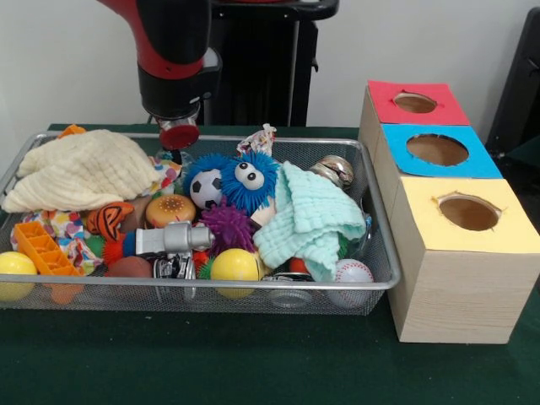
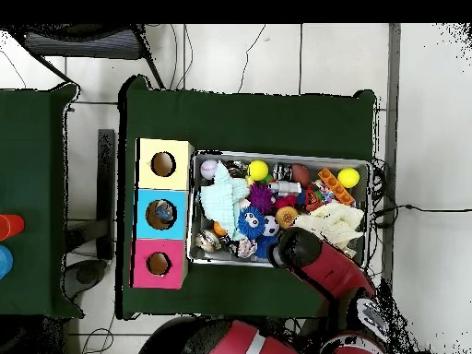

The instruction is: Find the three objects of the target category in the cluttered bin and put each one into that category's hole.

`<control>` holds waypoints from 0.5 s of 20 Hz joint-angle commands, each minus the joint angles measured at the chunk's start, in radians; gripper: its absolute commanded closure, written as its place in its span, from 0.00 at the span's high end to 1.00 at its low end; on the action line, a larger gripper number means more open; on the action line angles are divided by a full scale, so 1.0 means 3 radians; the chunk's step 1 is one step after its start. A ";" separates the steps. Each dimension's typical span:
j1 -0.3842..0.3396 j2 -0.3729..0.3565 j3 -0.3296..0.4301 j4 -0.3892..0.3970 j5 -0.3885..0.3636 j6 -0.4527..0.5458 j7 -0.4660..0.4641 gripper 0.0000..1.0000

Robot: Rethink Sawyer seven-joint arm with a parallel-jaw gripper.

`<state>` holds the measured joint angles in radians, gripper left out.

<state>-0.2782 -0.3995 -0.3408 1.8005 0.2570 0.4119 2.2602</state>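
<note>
Overhead, the arm [image 2: 318,263] hides the jaws; whether they are apart over the bin [image 1: 381,285] is unclear.

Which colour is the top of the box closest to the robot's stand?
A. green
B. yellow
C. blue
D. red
D. In the front view the red-topped box sits farthest back, by the black stand, with the blue box and then the yellow box coming forward beside the wire tray.
</note>
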 commanded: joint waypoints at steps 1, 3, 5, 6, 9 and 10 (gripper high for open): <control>-0.0180 0.0675 0.0811 0.0128 0.0036 -0.1007 0.0504 1.00; -0.0188 0.0694 0.0812 0.0117 0.0021 -0.1021 0.0492 1.00; -0.0195 0.0713 0.0815 0.0108 0.0001 -0.1034 0.0473 1.00; -0.0199 0.0719 0.0818 0.0106 -0.0005 -0.1041 0.0469 1.00; -0.0172 0.0718 0.0804 0.0108 0.0077 -0.0979 0.0548 1.00; -0.0145 0.0727 0.0783 0.0101 0.0079 -0.0982 0.0563 1.00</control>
<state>-0.3013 -0.4119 -0.3193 1.8236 0.2572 0.3777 2.2602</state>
